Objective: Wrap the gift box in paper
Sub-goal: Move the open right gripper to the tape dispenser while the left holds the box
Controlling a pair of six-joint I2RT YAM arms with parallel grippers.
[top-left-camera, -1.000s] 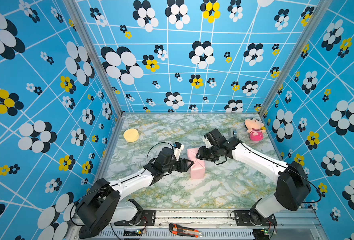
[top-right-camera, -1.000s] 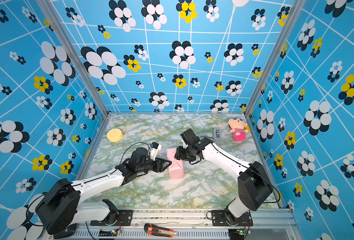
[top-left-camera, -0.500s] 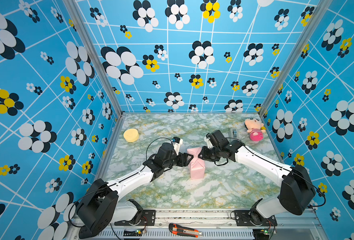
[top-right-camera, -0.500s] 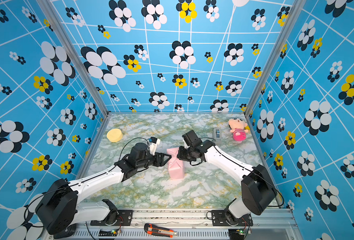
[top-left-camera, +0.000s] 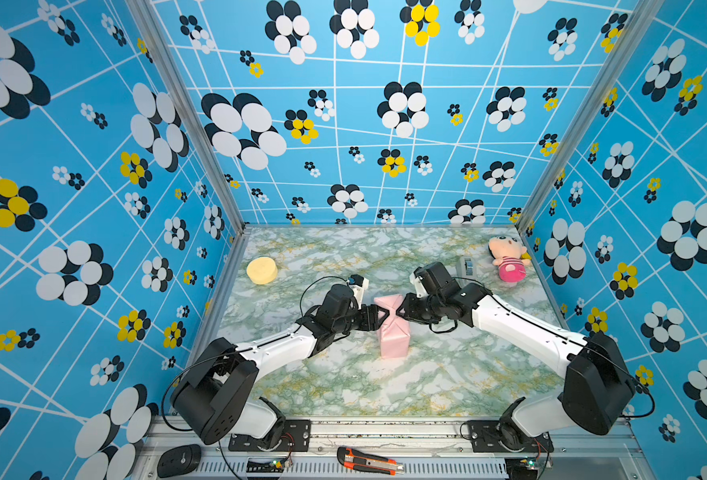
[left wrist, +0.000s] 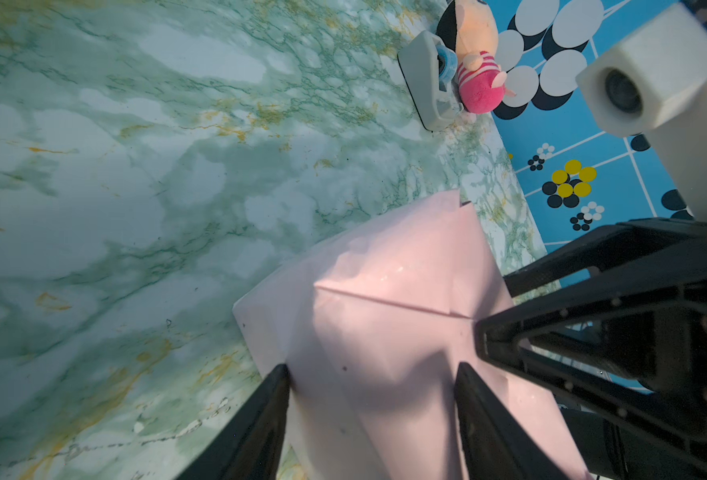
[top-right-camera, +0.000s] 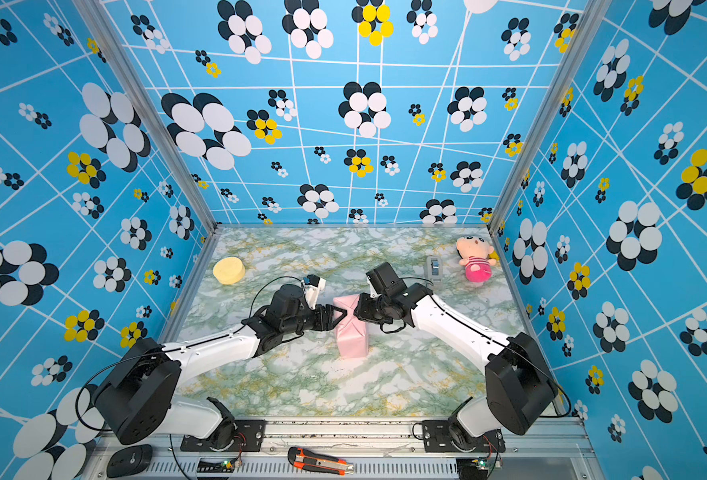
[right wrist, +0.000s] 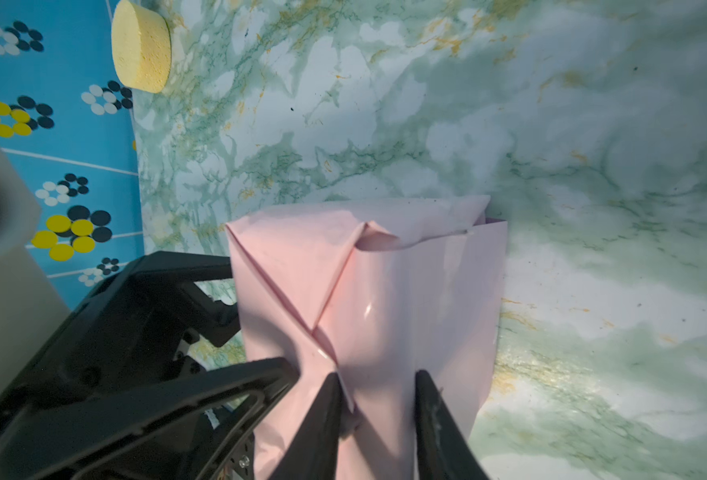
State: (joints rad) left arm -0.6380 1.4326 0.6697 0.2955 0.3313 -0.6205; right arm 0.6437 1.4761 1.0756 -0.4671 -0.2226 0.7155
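The gift box is hidden inside the paper [top-left-camera: 393,332], which stands as a pale pink parcel mid-table in both top views [top-right-camera: 352,336]. Its upper end is creased into folded-in flaps [right wrist: 343,282]. My left gripper [top-left-camera: 383,316] reaches that end from the left. Its jaws are open and straddle the paper [left wrist: 385,324], with one fingertip [left wrist: 279,378] at the parcel's edge. My right gripper [top-left-camera: 401,309] meets it from the right. It is open more narrowly, with pink paper between its fingers [right wrist: 333,386]. The two grippers nearly touch.
A round yellow sponge [top-left-camera: 262,270] lies at the back left. A grey tape dispenser [top-left-camera: 467,266] and a pink plush doll [top-left-camera: 507,259] sit at the back right, behind the right arm. An orange utility knife [top-left-camera: 368,460] rests on the front rail.
The left gripper has edged right against the parcel's upper end. The paper there is now drawn into a tighter fold between the two grippers. The right gripper has barely shifted.
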